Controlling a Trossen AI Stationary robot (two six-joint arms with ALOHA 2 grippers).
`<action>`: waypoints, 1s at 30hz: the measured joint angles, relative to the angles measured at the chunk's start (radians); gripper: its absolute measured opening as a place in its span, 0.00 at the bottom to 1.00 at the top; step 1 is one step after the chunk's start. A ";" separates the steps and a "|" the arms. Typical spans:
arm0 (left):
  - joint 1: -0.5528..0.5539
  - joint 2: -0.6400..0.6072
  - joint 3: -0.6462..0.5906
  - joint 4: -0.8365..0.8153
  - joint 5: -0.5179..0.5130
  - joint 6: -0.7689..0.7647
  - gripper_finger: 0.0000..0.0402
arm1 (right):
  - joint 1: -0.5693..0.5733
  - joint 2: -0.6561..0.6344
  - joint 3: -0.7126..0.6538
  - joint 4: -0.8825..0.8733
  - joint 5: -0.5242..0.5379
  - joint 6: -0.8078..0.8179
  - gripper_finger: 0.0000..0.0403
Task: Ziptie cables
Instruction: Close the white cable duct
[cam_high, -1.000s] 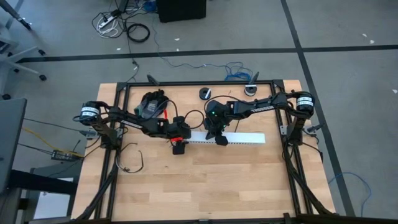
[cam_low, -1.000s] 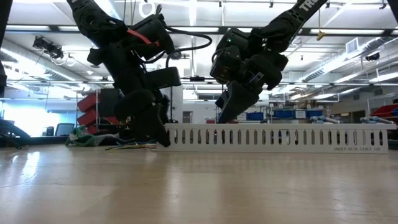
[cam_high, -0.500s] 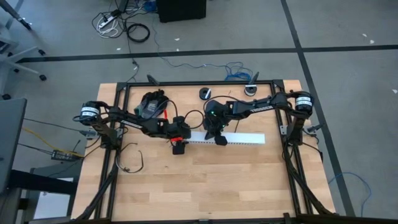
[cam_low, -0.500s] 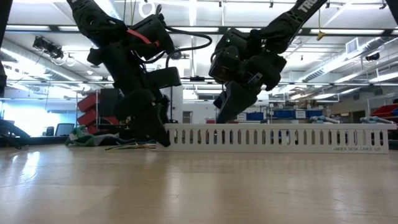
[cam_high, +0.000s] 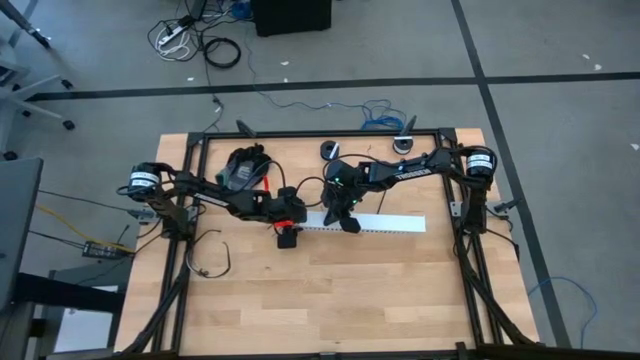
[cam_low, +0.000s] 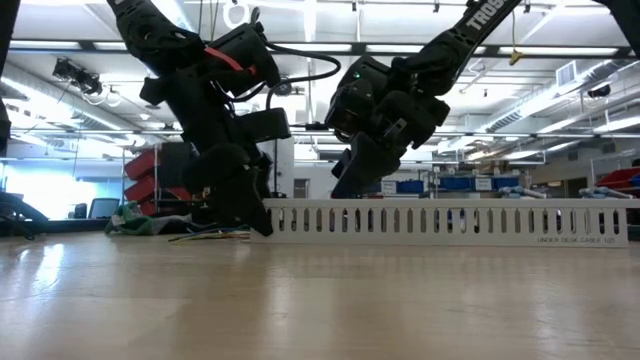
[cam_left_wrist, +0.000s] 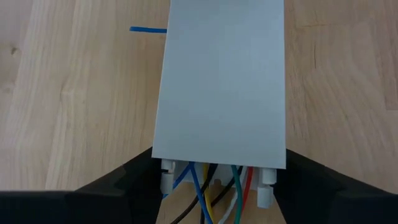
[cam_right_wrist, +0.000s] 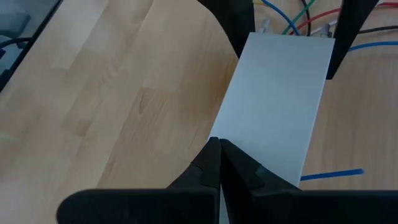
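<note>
A white slotted duct (cam_high: 390, 222) with a flat lid (cam_left_wrist: 221, 81) lies along the middle of the table. The cables (cam_left_wrist: 214, 199), thin coloured and black wires, come out of its left end. My left gripper (cam_high: 288, 228) stands at that end, its fingers closed on the duct. My right gripper (cam_high: 347, 222) is shut and hangs over the lid a little right of the left gripper, its tips (cam_right_wrist: 219, 148) at the lid's near edge. A thin blue strip (cam_right_wrist: 329, 175) lies on the wood beside the duct. My left gripper holds the duct's left end between its two fingers, one on each side wall (cam_left_wrist: 157, 167). It comes slanting down from the table's left, its fingers along the duct. The duct lies flat on the table. My right gripper's shut tips are at the lid's edge (cam_right_wrist: 233, 155); I cannot tell whether they touch it.
A dark bundle (cam_high: 245, 165) lies at the far left. Two round black objects (cam_high: 330, 150) (cam_high: 403, 143) stand near the far edge. A black wire loop (cam_high: 212, 262) lies at the near left. The near half of the wooden table (cam_high: 350, 300) is bare wood.
My right gripper, still shut, has gone toward the table's left along the duct and a little down toward the lid. The left gripper and the duct have kept still.
</note>
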 joint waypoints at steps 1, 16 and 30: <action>0.000 0.000 0.000 0.000 0.000 0.000 0.62 | 0.000 0.000 0.000 0.000 0.000 0.000 0.00; -0.001 0.000 0.002 -0.045 0.040 -0.009 0.69 | -0.002 0.000 0.002 -0.054 0.011 0.000 0.00; -0.001 -0.001 0.003 -0.109 0.044 -0.020 0.69 | -0.002 0.000 0.002 -0.056 0.009 0.006 0.00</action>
